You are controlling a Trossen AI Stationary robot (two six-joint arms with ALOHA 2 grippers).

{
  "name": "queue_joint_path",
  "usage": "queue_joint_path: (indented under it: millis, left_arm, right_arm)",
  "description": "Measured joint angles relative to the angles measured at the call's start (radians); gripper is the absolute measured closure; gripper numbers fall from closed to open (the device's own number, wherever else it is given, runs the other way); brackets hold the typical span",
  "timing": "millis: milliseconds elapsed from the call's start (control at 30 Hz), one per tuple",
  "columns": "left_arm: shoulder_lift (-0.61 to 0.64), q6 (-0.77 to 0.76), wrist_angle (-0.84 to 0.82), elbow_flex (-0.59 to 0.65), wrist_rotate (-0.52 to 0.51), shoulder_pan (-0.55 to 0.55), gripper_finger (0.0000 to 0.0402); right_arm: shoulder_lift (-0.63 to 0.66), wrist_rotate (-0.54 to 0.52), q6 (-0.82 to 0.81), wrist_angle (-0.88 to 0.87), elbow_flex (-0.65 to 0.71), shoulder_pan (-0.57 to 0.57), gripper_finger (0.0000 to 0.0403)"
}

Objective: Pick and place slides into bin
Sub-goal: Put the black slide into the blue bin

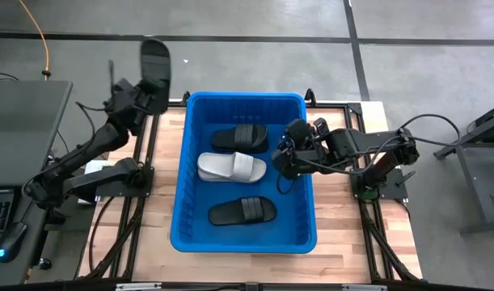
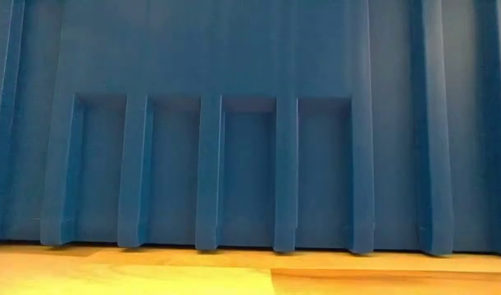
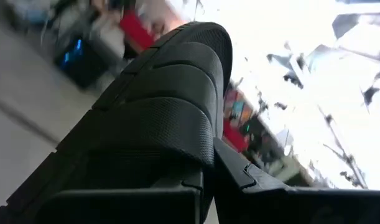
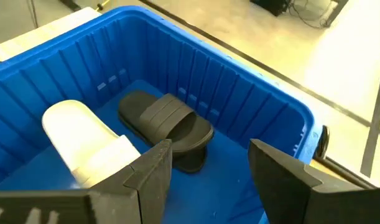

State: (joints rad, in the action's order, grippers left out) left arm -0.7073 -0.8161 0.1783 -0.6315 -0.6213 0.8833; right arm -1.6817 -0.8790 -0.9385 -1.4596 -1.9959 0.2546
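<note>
The bright-blue bin (image 1: 247, 99) stands mid-table; its ribbed wall (image 2: 250, 123) fills the low view. On its floor lie five slides: a stacked black pair (image 1: 239, 137) at the far end, a stacked light grey pair (image 1: 230, 166) in the middle and a black one (image 1: 242, 212) at the near end. My left gripper (image 1: 145, 95) is raised by the table's far left corner, shut on another black slide (image 1: 155, 66). My right gripper (image 4: 208, 168) hangs open over the bin's right wall (image 1: 307, 162), above the far black slides (image 4: 168, 127) and the grey slides (image 4: 84, 143). My left gripper holds the black slide at the end nearest the wrist, by the wide strap (image 3: 158, 134). One finger (image 3: 252, 177) lies along the slide's side; the slide hides the rest of the hold. The slide is lifted clear and sticks out past the fingers, toward the far edge.
Bare wooden tabletop (image 1: 344, 234) lies on both sides of the bin. A dark desk with a keyboard and mouse (image 1: 12, 234) stands left of the table. The arms' black frame rails (image 1: 141, 210) run along the table's sides.
</note>
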Motion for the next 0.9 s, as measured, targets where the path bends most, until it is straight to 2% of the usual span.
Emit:
queue_joint_path:
  millis: [100,267,400,600,733,900]
  left_arm:
    - [0.028,0.043,0.007,-0.053,0.006,0.001,0.0401]
    - [0.047,0.095,-0.025,-0.158,0.202,-0.001,0.0401]
    - [0.045,0.009,-0.13,-0.256,0.416,0.0,0.0401]
    - [0.041,-0.114,-0.326,-0.344,0.611,0.0,0.0401]
    - [0.04,-0.233,-0.354,-0.346,0.765,-0.003,0.0401]
    - [0.025,-0.322,-0.427,-0.346,0.816,-0.104,0.0401]
  right_arm:
    - [0.0,-0.002,0.041,0.01,0.0,0.0,0.0203]
    - [0.0,-0.077,0.112,0.052,0.0,0.0,0.0201]
    - [0.003,-0.082,0.129,0.084,0.0,0.0,0.0202]
    - [0.005,-0.064,0.135,0.102,0.0,0.001,0.02]
    - [0.005,-0.021,0.135,0.101,0.0,0.001,0.0199]
    - [0.004,0.027,0.13,0.112,0.0,0.0,0.0199]
